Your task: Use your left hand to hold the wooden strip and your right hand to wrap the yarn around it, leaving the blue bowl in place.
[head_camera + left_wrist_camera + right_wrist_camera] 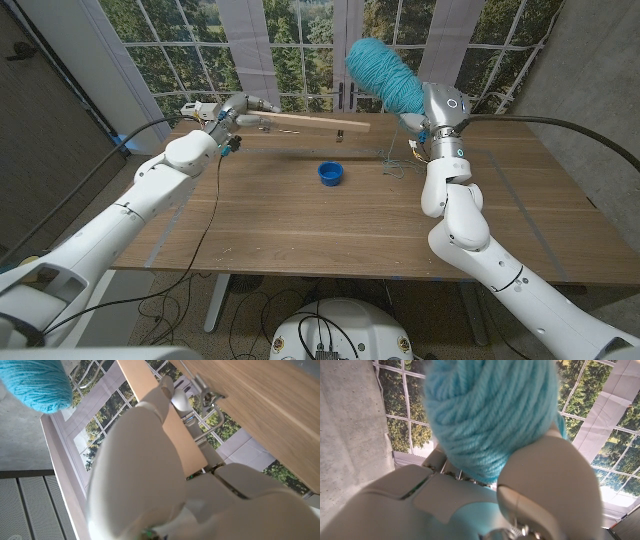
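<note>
Wooden table (300, 220), blue bowl (331, 173) mid-surface

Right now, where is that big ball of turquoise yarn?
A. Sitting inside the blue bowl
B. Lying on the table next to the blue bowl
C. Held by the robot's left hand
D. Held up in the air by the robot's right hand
D: the yarn is raised above the table in the right hand, while the left hand holds the wooden strip and the blue bowl sits apart on the table.
</note>
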